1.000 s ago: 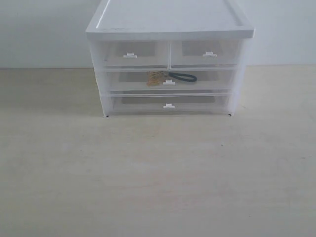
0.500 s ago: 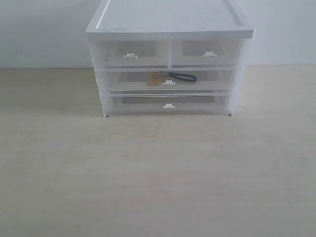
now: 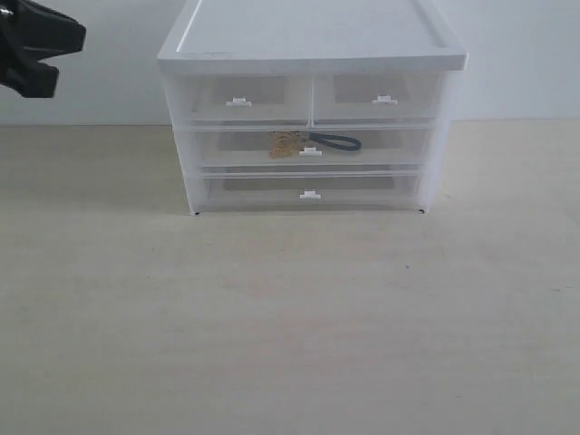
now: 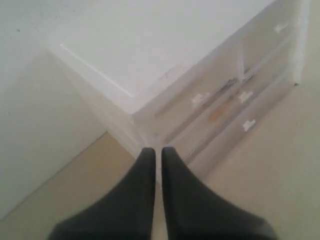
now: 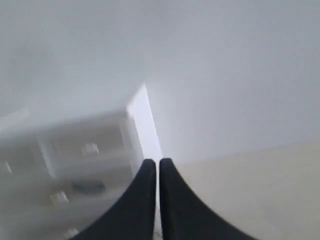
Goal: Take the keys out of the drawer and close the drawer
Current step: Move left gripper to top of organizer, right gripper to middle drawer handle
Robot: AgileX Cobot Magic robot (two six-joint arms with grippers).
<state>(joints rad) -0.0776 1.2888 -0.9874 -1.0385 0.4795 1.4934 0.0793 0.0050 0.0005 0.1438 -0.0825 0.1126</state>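
Observation:
The keys [image 3: 288,143], gold rings with a black loop strap [image 3: 337,141], lie inside the drawer [image 3: 390,145], the upper wide translucent one, which stands pushed in with its small white tab handle [image 3: 310,152] at the front. My left gripper [image 3: 68,50] shows at the exterior view's top left corner, high above the table and left of the cabinet; in its wrist view the black fingers [image 4: 157,152] are shut on nothing. The right gripper [image 5: 158,162] is shut and empty too, and stays out of the exterior view. A dark blur [image 5: 87,187] in the right wrist view is the strap.
The white cabinet [image 3: 308,54] stands at the back of the beige table [image 3: 290,326] against a white wall. It holds two half-width drawers [image 3: 240,100] on top and a lower wide drawer [image 3: 310,193] at the bottom.
My left gripper has come into the exterior view at the top left corner; it was out of view before. The cabinet and keys have not moved.

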